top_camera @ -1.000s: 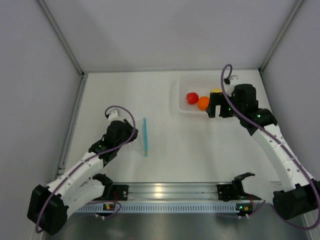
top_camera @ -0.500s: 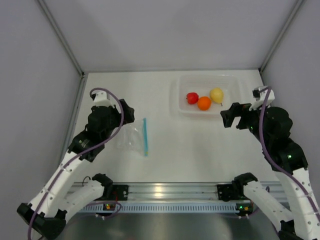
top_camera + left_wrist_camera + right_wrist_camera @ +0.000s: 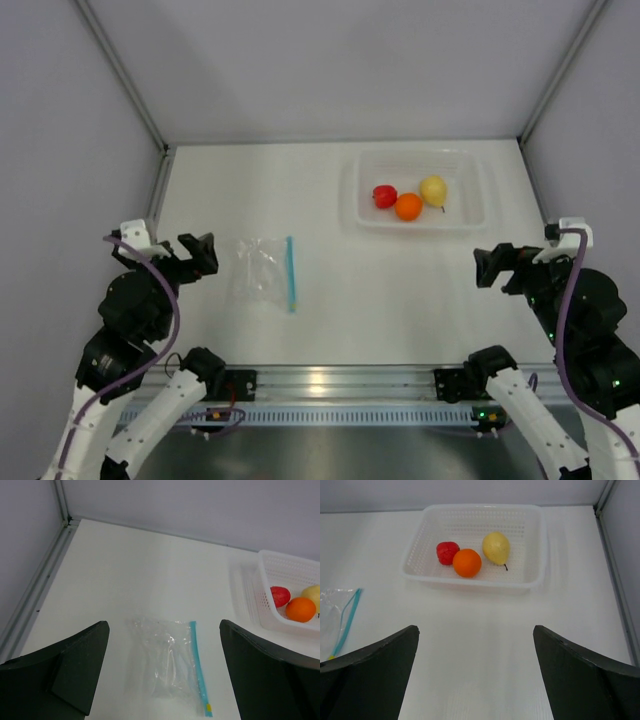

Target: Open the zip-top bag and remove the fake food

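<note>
1. Red round plastic fruit (image 3: 384,196), orange round plastic fruit (image 3: 408,207) and yellow pear-shaped plastic fruit with a stem (image 3: 433,190) lie close together inside the white perforated plastic basket (image 3: 468,222). The basket stands at 1 o'clock on the white surface (image 3: 400,300).
2. The small clear, crinkly zip-top bag (image 3: 258,272) lies flat at 9 o'clock. Its light blue zip strip (image 3: 290,273) runs along the edge that faces 3 o'clock. In the left wrist view the bag looks empty, and nothing touches it.
3. What has changed: one second ago the right jaws were down at the basket, over the yellow fruit, and the left jaws were at the 9 o'clock side of the bag. Now the left arm (image 3: 130,310) is drawn back to 8 o'clock and the right arm (image 3: 580,300) to 4 o'clock. Both are well apart from the bag and the basket.
4. The left jaws are released, wide and holding nothing. The right jaws are the same. The left wrist view shows the bag on the surface below, between the two dark fingers; the right shows only bare surface there.
5. The fruits and the bag lie as they did half a second ago.
6. My judgement: all the fake food is out of the bag, so the task looks finished, and the arms pulling back fits with this.
</note>
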